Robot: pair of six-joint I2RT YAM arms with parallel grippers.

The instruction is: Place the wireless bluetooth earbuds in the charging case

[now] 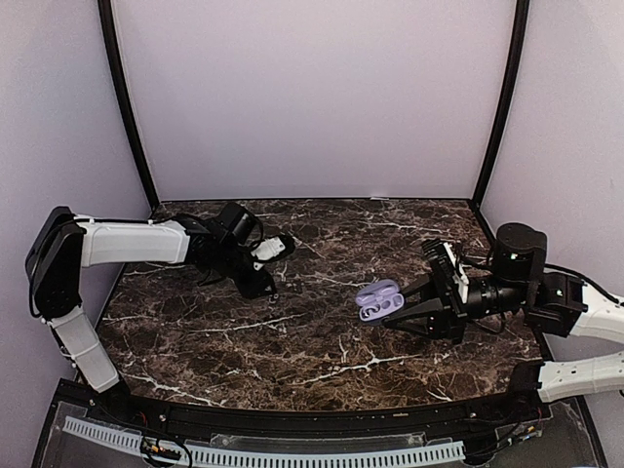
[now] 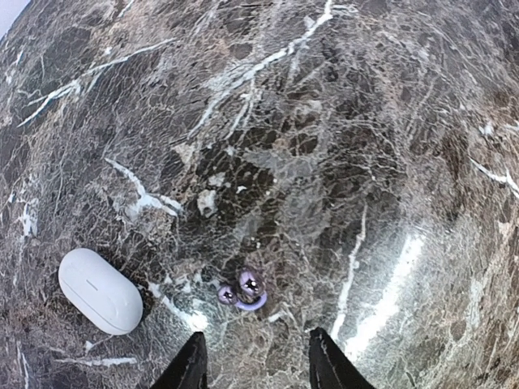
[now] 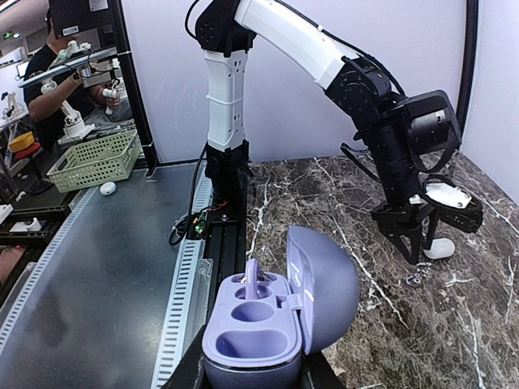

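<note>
The right tool (image 3: 251, 366) is closed on the open charging case (image 3: 324, 292), and one earbud (image 3: 252, 279) stands in a socket of it. The left tool (image 2: 258, 340), with its fingers apart, hangs over the other earbud (image 2: 243, 290). This one lies on the counter (image 2: 340, 121), near the white oval pebble (image 2: 100, 290).

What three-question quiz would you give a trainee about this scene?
1. True or false: the case is closed.
2. Which one holds the case? A: left gripper. B: right gripper.
3. Fill in: on the table, the loose earbud lies near a white oval ____.
Key: 1 false, it is open. 2 B. 3 pebble.
</note>
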